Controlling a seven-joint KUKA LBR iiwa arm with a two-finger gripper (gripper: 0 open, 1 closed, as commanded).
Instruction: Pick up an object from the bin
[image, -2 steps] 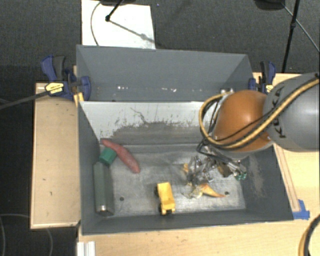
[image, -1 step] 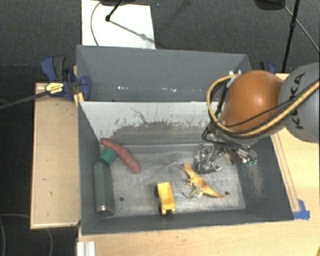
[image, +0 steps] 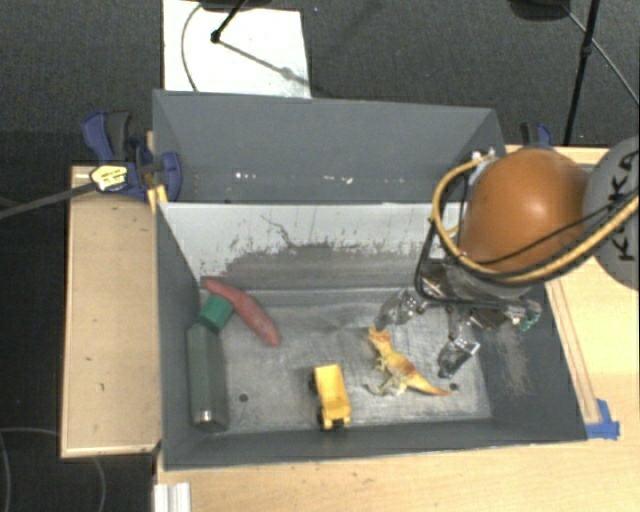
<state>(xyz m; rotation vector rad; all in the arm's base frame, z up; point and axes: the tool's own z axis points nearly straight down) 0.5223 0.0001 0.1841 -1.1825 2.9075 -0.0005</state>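
My gripper (image: 428, 332) hangs over the right part of the bin floor, its two fingers spread apart and open with nothing between them. Just below and between the fingertips lies an orange toy dinosaur (image: 400, 368) on its side. A yellow toy truck (image: 331, 395) stands a little to the left of the dinosaur, near the front wall.
A reddish sausage-shaped thing (image: 246, 311) lies at the left, touching the green cap of a dark green marker (image: 205, 375) along the left wall. The orange dome and cables on the arm cover the bin's right rear corner.
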